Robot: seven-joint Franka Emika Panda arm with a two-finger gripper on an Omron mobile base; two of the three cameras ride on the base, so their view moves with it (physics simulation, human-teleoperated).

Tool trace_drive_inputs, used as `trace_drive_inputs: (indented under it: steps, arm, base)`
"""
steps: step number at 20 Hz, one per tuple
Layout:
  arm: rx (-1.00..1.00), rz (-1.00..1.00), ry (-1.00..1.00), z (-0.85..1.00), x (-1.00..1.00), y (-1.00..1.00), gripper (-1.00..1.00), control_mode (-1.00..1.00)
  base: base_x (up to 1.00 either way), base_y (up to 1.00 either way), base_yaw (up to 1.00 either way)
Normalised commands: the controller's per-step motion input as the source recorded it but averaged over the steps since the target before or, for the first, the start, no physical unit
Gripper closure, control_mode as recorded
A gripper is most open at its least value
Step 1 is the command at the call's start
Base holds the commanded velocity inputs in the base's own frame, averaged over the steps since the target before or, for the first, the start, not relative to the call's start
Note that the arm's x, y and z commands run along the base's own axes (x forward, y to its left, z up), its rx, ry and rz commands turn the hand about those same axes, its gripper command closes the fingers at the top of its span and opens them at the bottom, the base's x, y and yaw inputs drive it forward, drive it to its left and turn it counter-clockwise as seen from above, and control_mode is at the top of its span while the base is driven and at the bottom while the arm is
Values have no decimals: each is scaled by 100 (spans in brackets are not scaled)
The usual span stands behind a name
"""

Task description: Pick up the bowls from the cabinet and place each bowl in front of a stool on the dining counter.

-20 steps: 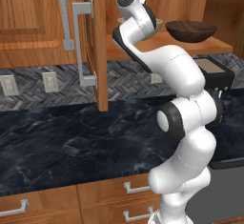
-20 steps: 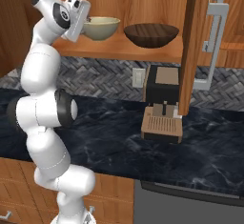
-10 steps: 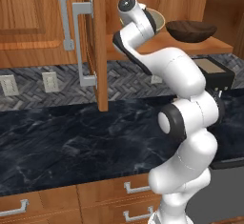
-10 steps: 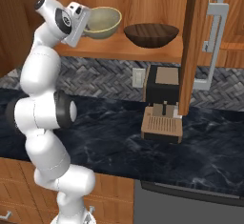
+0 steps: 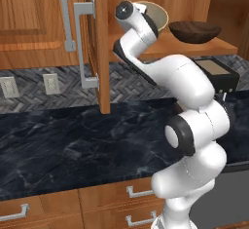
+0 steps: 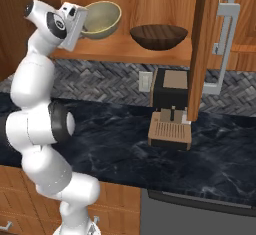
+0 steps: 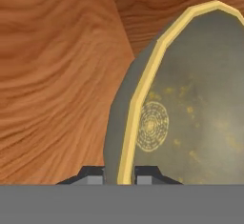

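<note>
The pincer [image 7: 119,173] is nearly shut, its two dark fingertips [image 7: 93,174] pinching the rim of the pale beige-olive bowl [image 6: 101,19] from either side, one inside the wall and one outside. In the right base view the bowl hangs tilted, mouth turned toward the hand, near the left end of the cabinet shelf [image 6: 125,54]; whether its foot is touching the wood I cannot tell.

The grip is the first worry. A thin glazed rim held on a narrow bite gives little against twisting, so I judge that the bowl could pivot or slide out once the arm swings it away, and a drop here would land it on the black marble counter [image 5: 73,145] below.

Next is clearance. The open cabinet door [image 5: 100,43] with its grey bar handle [image 5: 85,47] hangs just left of the hand in the left base view, and the underside of the cabinet top is near above; a wide or hasty withdrawal could clip the bowl on either.

Farther along the shelf sits the dark brown wooden bowl [image 6: 159,35], apart from the held one, so a straight pull outward should spare it, while a sideways sweep might knock it. Beneath it a coffee machine [image 6: 171,111] stands at the back of the counter, in the path of anything that falls from that end.
</note>
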Motion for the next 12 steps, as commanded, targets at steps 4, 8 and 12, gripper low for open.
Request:
trace_drive_inputs:
  steps: [4,8,12]
  arm:
    - [-2,0,-8,0,-77,7,100,-100]
    - [0,0,4,0,-99,1,100,-100]
    - [2,0,11,0,-100,-1,100,-100]
  base:
    - [0,0,0]
    - [0,0,0]
    - [0,0,0]
